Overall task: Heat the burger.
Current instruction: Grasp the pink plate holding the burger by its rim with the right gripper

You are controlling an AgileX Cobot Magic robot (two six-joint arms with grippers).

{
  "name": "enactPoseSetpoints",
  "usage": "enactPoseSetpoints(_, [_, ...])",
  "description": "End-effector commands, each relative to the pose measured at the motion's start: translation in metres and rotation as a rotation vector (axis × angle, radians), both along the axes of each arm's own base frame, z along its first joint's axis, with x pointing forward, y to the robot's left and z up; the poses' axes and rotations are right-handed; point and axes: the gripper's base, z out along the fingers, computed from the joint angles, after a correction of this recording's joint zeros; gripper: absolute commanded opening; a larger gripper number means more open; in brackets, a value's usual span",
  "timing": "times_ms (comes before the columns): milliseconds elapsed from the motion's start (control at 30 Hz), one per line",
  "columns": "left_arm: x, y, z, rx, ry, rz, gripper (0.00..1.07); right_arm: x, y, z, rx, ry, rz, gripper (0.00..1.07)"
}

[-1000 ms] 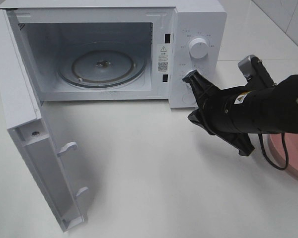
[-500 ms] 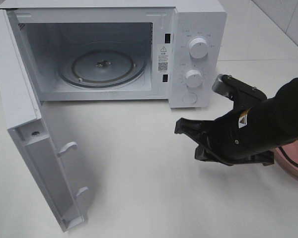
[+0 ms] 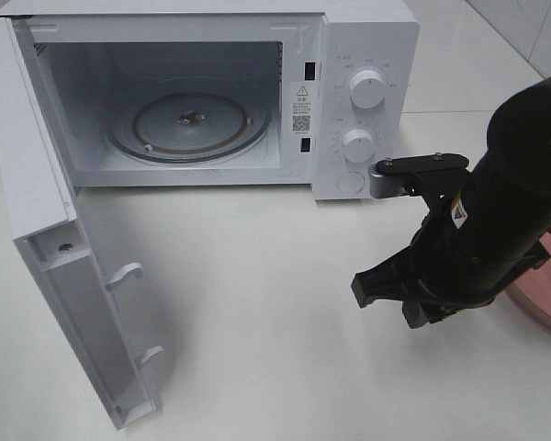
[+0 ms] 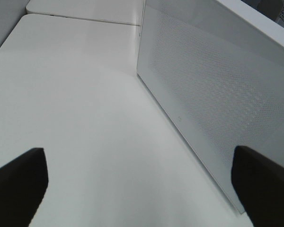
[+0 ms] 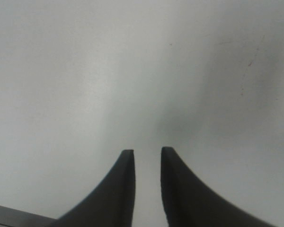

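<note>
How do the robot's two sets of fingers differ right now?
The left fingers stand wide apart; the right fingers have only a narrow gap. The left fingers face the microwave; the right fingers point down at the table. Both are dark and hold nothing.

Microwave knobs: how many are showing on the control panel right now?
2, both on the control panel: the upper knob near its top, the lower knob directly beneath. The flat round button under them is no knob. None seems hidden.
</note>
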Motion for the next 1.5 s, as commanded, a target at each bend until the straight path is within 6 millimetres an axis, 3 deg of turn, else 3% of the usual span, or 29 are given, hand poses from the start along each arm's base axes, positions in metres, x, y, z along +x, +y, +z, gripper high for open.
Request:
enactPoseSetpoints(33, [-0.002,0.000,0.001,0.000,-0.024,0.005,0.98,0.002,-0.002,0.010,-0.056,0.022,0.102,0.41])
enactPoseSetpoints(67, [-0.002,0.000,0.001,0.000,-0.024,0.005,0.98,0.003,-0.002,0.012,-0.066,0.026,0.131,0.55])
enactPoseSetpoints(167, [-0.002,0.000,0.001,0.000,-0.024,0.005,0.98,0.004,-0.002,0.013,-0.070,0.026,0.147,0.62])
enactPoseSetpoints(233, [-0.002,0.000,0.001,0.000,-0.024,0.005,0.98,0.005,-0.005,0.021,-0.072,-0.010,0.171,0.86])
enactPoseSetpoints(367, [-0.002,0.000,0.001,0.000,-0.024,0.005,0.98,0.005,-0.011,0.031,-0.063,-0.052,0.164,0.93])
enactPoseSetpoints(500, [-0.002,0.000,0.001,0.000,-0.024,0.005,0.98,0.008,-0.029,0.049,-0.067,-0.125,0.128,0.91])
enactPoseSetpoints(633, [-0.002,0.000,0.001,0.000,-0.024,0.005,0.98,0.011,-0.040,0.051,-0.079,-0.124,0.091,0.90])
enactPoseSetpoints(1200, [-0.002,0.000,0.001,0.000,-0.024,0.005,0.98,0.030,-0.100,0.052,-0.122,-0.146,-0.052,0.84])
enactPoseSetpoints(1500, [-0.002,0.000,0.001,0.000,-0.024,0.005,0.98,0.042,-0.113,0.042,-0.114,-0.165,-0.103,0.82])
